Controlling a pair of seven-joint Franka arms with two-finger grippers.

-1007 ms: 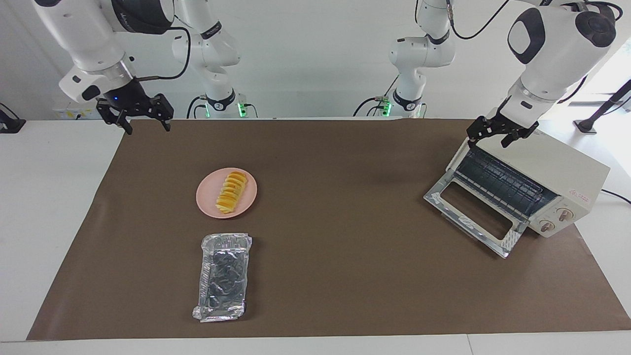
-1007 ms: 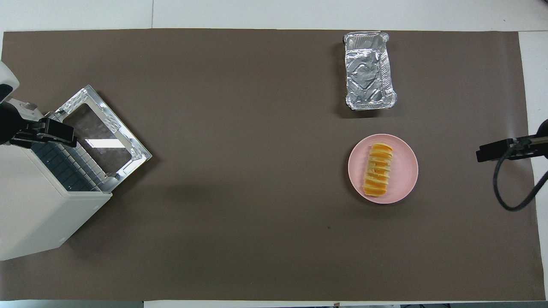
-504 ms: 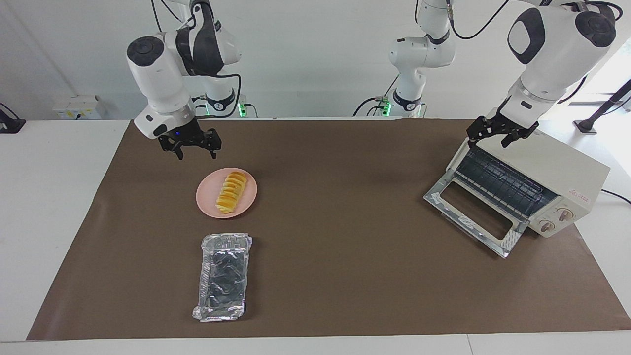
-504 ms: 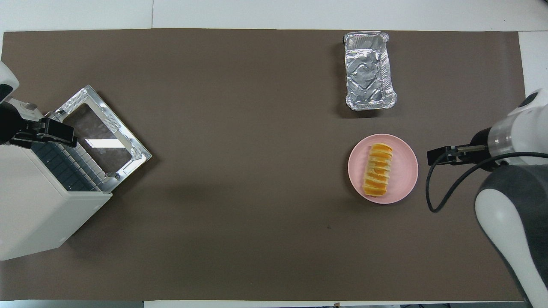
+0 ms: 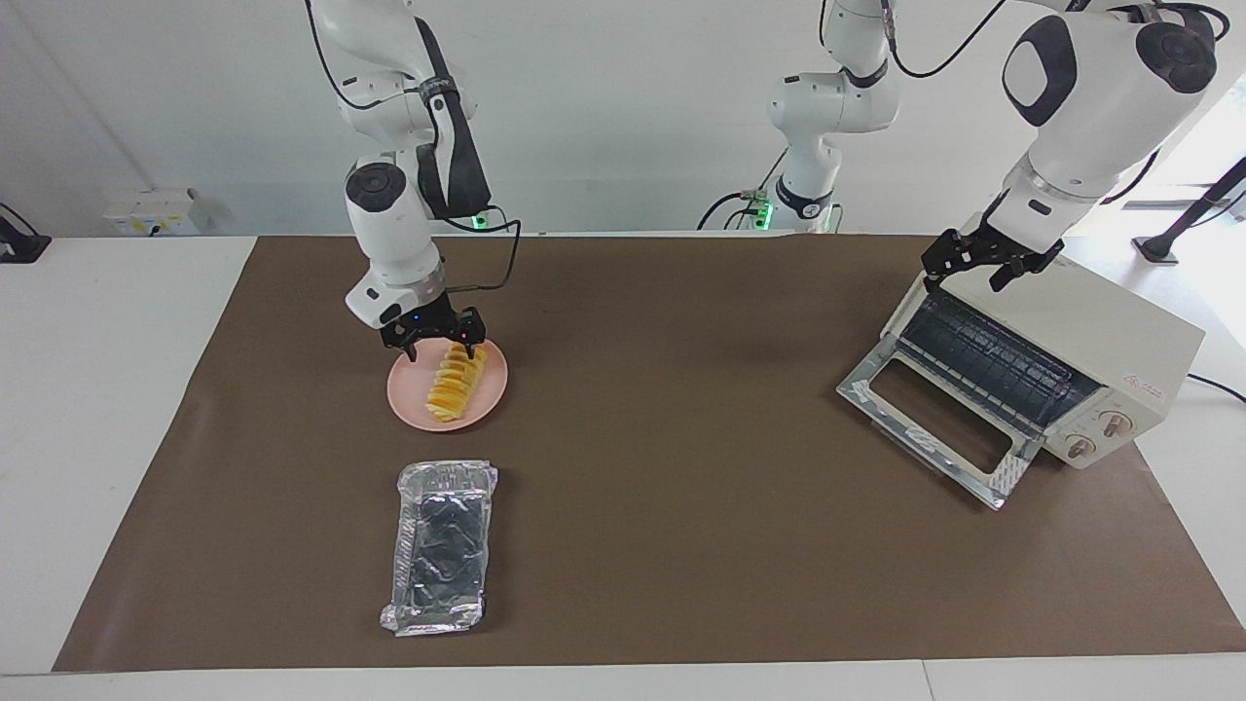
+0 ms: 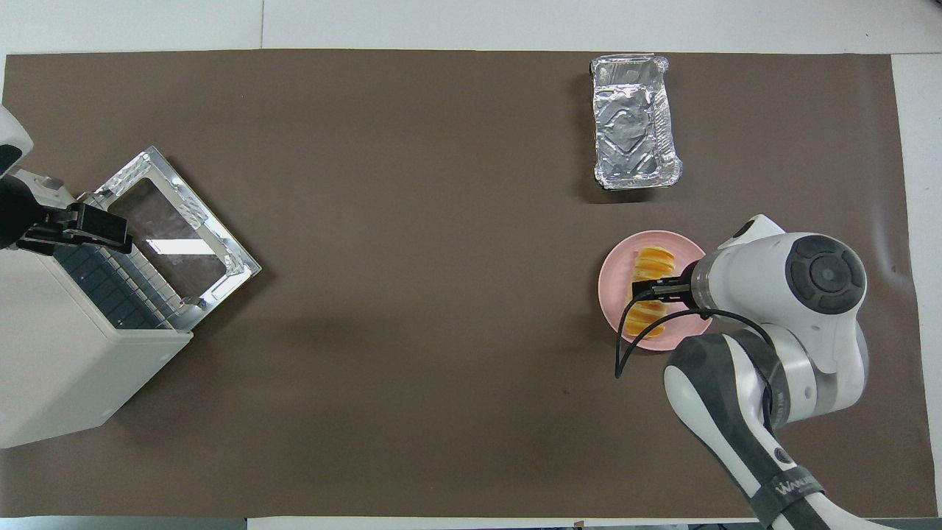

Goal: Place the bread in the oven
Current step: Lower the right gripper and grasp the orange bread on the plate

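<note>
right end effector apart over bread, left end effector apart over oven, brown mat

the bread lies on the plate, the foil tray farther out, the oven toward the left arm's end.

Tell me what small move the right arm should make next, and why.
Probably lower the right pincer straight down and close on the bread. It hangs open over the loaf's middle, the bread lies untouched on the pink plate, and the oven door is already down, with the left pincer waiting above it.
</note>
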